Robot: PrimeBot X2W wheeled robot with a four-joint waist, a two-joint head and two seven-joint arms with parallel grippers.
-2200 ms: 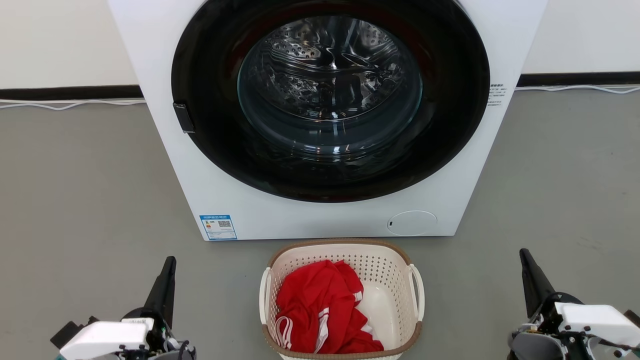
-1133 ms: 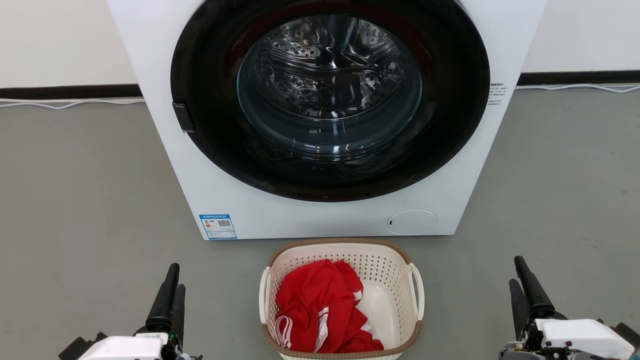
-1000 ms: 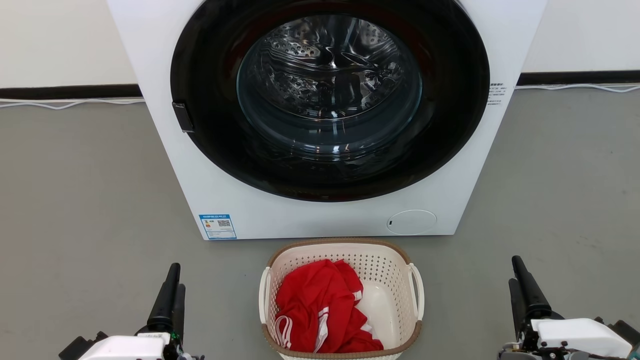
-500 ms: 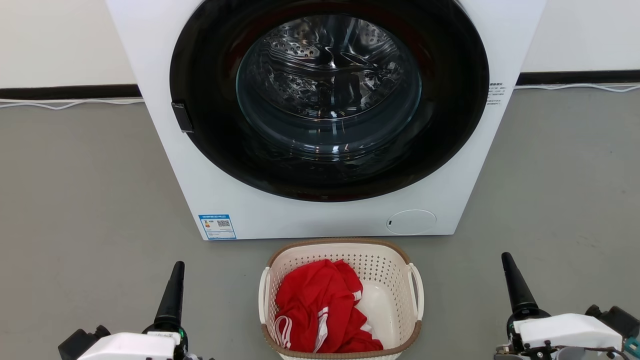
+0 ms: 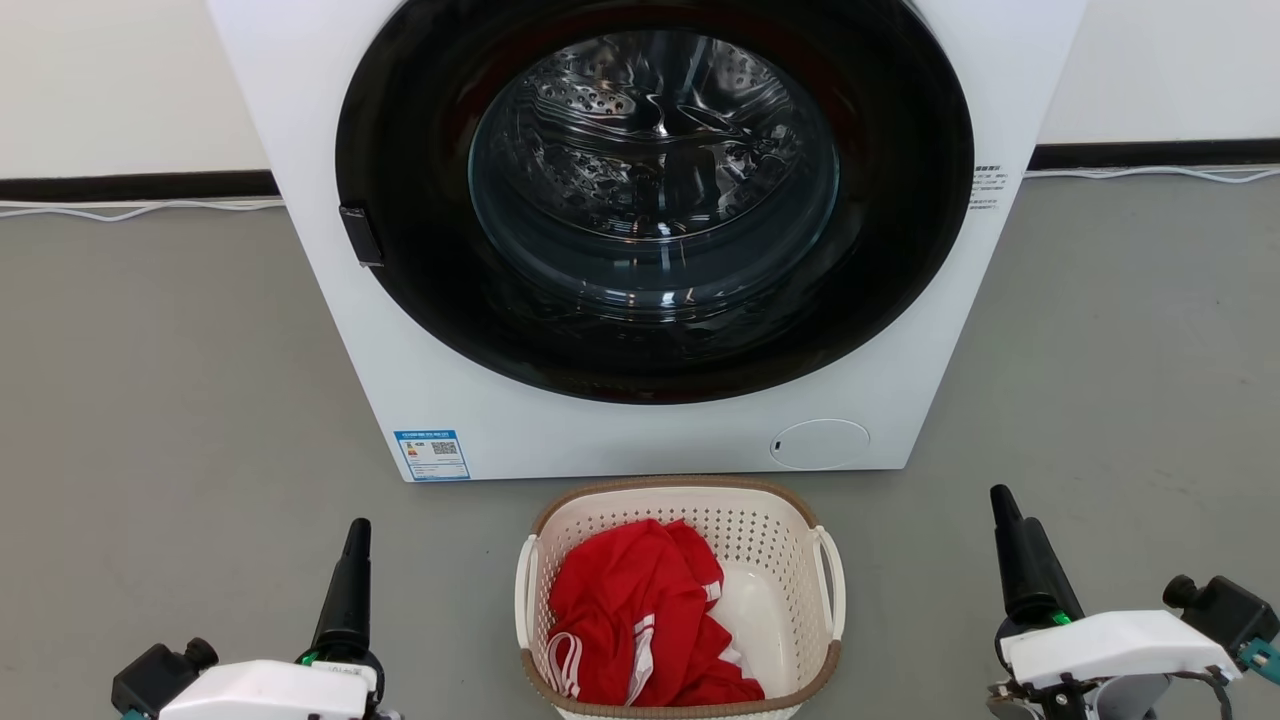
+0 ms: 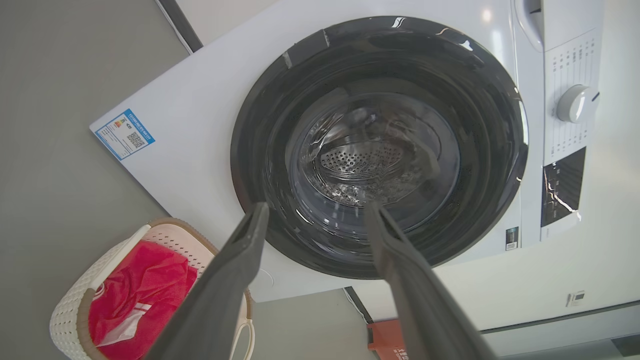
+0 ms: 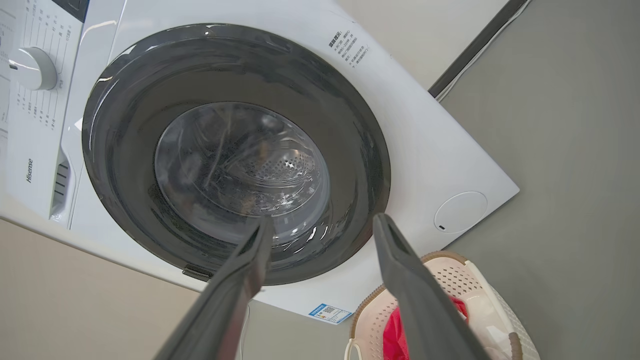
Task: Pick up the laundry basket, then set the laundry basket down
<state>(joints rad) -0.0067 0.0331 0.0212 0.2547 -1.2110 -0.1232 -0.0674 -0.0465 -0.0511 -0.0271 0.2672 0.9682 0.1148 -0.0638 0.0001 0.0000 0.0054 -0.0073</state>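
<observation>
The laundry basket (image 5: 762,529) stands on the grey floor just before the washing machine, cream-white and perforated, with a brown rim and white side handles. A red garment (image 5: 630,620) lies inside it. My left gripper (image 5: 356,535) hovers left of the basket, well apart from its handle, fingers pointing at the machine. My right gripper (image 5: 1000,505) stands right of the basket at a similar distance. The wrist views show each pair of fingers spread with nothing between: left gripper (image 6: 316,210), right gripper (image 7: 322,220). The basket (image 6: 70,315) shows at the lower left there, and the basket (image 7: 450,272) at the lower right.
The white front-loading washing machine (image 5: 640,445) rises right behind the basket, with its round dark glass door (image 5: 655,170) shut. A white cable (image 5: 140,210) runs along the wall base. Open grey floor spreads on both sides. An orange object (image 6: 387,340) sits beside the machine.
Both wrists have turned, and the left gripper now shows edge-on as a single finger, the right with its second finger partly beside the first. The right gripper has crept inward toward the basket, the left a little too. The basket has stayed put.
</observation>
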